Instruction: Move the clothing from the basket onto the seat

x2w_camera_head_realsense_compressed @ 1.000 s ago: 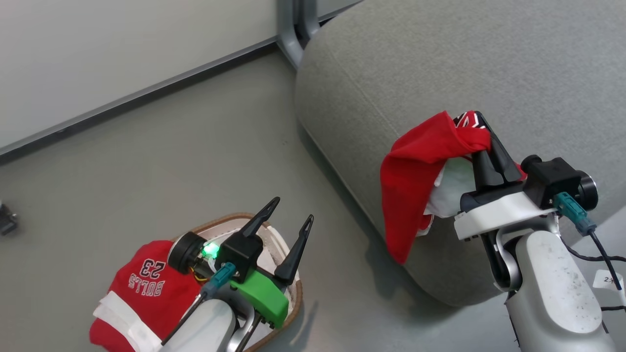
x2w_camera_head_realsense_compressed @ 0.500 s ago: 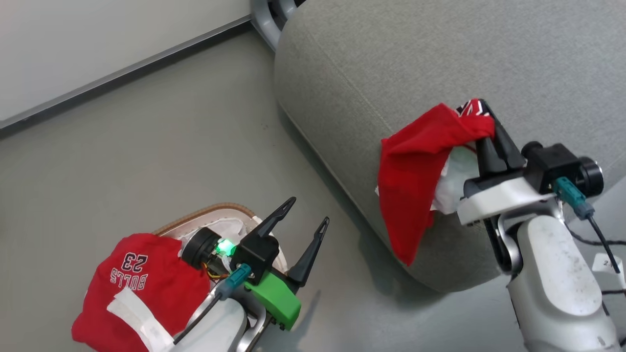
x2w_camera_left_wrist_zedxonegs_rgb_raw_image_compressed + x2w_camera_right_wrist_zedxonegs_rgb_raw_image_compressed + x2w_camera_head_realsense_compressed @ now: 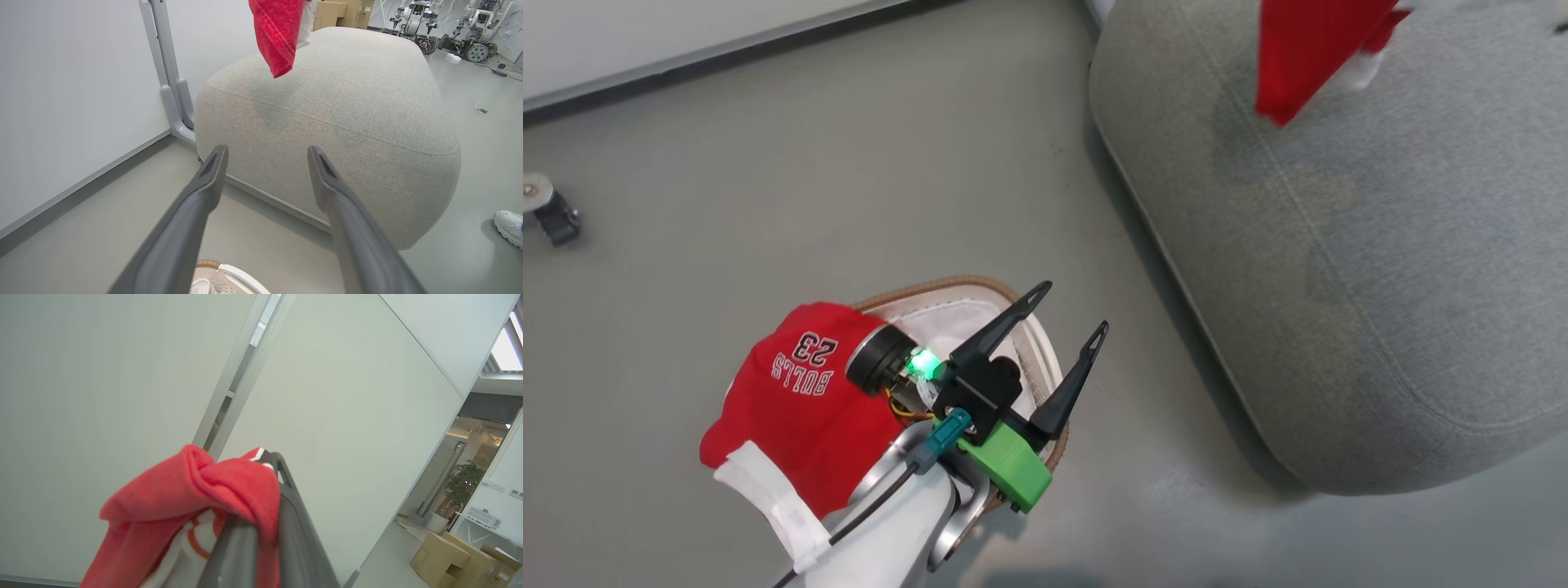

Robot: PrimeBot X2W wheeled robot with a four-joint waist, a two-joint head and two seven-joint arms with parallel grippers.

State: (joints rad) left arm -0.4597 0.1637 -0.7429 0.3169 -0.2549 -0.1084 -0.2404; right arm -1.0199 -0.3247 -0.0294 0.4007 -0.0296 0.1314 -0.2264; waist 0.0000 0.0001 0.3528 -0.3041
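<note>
From the head camera, the red cloth (image 3: 1307, 49) hangs over the far part of the seat (image 3: 1380, 286). Its top is cut off by the picture's edge and its point aims down at the cushion, but the cloth is still being carried swiftly over the seat. The Bulls shirt (image 3: 800, 392) lies heaped over the left side of the basket (image 3: 947, 282), partly hidden by the left arm. The left gripper (image 3: 1074, 306), fingers apart and empty, is much the nearer to it but points away, toward the seat. From the left wrist, the left gripper (image 3: 266, 153) gapes at the seat (image 3: 347, 102), the red cloth (image 3: 278, 36) dangling just above its top; the basket (image 3: 229, 277) is only a sliver. From the right wrist, the right gripper (image 3: 274, 465) is clamped on the red cloth (image 3: 192, 498) against a wall, so the height above the cushion cannot be judged here.
</note>
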